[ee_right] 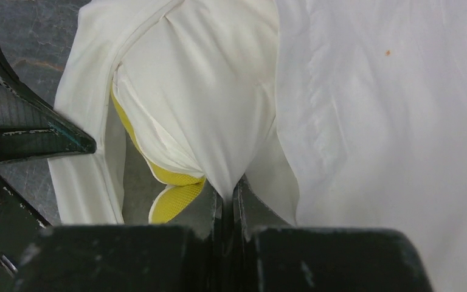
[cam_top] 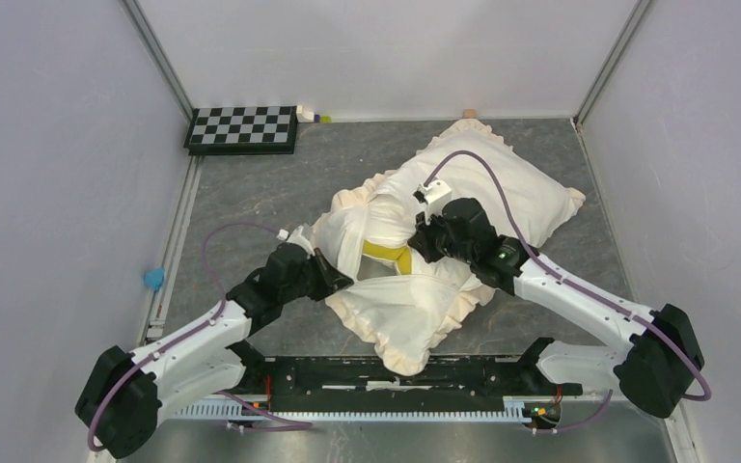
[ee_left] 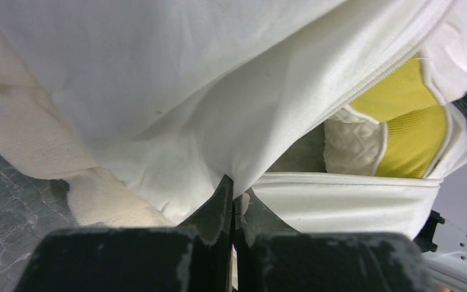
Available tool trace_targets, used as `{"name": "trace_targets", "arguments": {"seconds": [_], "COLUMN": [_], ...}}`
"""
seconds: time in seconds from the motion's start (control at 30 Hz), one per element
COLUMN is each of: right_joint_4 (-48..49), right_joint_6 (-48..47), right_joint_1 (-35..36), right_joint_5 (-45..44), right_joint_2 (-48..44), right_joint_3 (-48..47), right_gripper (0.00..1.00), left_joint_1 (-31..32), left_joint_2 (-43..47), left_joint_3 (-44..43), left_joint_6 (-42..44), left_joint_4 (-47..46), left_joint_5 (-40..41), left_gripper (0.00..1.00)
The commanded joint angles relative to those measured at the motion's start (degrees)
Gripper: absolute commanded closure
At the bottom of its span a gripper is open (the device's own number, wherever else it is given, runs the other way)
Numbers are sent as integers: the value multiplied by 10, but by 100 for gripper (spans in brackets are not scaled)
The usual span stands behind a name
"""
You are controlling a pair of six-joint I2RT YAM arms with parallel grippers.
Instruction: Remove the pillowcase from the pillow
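Observation:
The pillowcase (cam_top: 415, 323) lies cream side up on the grey table, its frilled edge all round, with the pillow inside. At its open mouth the pillow's yellow band (cam_top: 387, 253) shows. My left gripper (cam_top: 341, 281) is shut on the cream cloth of the pillowcase (ee_left: 188, 91) at the mouth's left lip, pinched at the fingertips (ee_left: 234, 193). Beyond it the pillow (ee_left: 410, 131) shows quilted cream and yellow. My right gripper (cam_top: 419, 242) is shut on the pillow's smooth white face (ee_right: 188, 91) just above its yellow edge, pinched between the tips (ee_right: 227, 190). The pillowcase (ee_right: 377, 121) drapes to the right.
A black-and-white checkerboard (cam_top: 243, 128) sits at the back left, with a small white object (cam_top: 309, 116) beside it. A blue item (cam_top: 154, 279) lies by the left wall. A black rail (cam_top: 396, 372) runs along the near edge. The left gripper's finger (ee_right: 30, 131) shows in the right wrist view.

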State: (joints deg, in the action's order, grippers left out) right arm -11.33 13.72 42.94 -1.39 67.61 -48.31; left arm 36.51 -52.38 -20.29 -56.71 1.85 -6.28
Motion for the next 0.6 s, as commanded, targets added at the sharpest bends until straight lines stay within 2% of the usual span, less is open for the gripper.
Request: {"name": "trace_targets", "arguments": {"seconds": [0.0,0.07,0.17,0.2,0.23,0.27,0.3,0.4,0.5,0.57], "right_joint_4": [81,102,121,127,131,133,135,133,136,139], "right_joint_6": [-8,-3,7,8,8,8,8,4,2,2], "right_joint_1": [-16,-16,-16,-16,-16,-17,-16,-17,-17,-16], "right_joint_5": [11,41,66,70,75,81,86,93,96,99], "right_joint_2": [-17,-7,4,5,7,8,9,12,13,13], "right_joint_3": [14,27,37,39,42,45,46,47,50,52], "right_gripper": [100,100,100,100,100,100,100,100,100,100], "left_joint_1": [-2,-2,-2,-2,-2,-2,-2,-2,-2,-2], "left_joint_2": [5,17,22,20,14,8,3,8,11,-5], "left_joint_3": [-56,-83,-132,-152,-168,-190,-207,-236,-236,-243], "left_joint_6": [61,78,117,132,148,164,188,220,247,253], "left_joint_4": [112,140,208,229,251,269,280,275,229,206], "left_joint_5": [-17,5,88,111,132,140,138,116,103,105], "left_gripper": [94,91,89,86,77,57,47,27,17,16]}}
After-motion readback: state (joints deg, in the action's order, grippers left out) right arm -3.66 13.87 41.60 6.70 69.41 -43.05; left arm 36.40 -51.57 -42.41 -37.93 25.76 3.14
